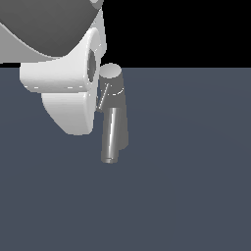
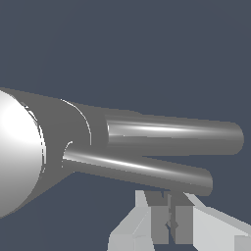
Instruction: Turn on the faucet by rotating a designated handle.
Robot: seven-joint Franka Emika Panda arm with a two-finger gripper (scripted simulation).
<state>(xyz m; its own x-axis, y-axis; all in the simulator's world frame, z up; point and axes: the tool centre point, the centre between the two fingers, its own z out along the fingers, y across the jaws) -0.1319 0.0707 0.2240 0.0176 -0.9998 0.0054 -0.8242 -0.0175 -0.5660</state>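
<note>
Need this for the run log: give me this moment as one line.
arm: over faucet | gripper: nearly closed, empty, beside handle | contact: cannot tell | spout: untouched | step: handle push pending

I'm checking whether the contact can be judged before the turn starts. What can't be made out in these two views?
- Gripper: in the exterior view the arm's white body hides it; in the wrist view both fingertips show, nearly closed.
- Handle: its far end runs behind the arm in the exterior view.
- Faucet: the wrist view's edge cuts off its cap.
- Whether the fingers touch the handle: not settled in either view.
</note>
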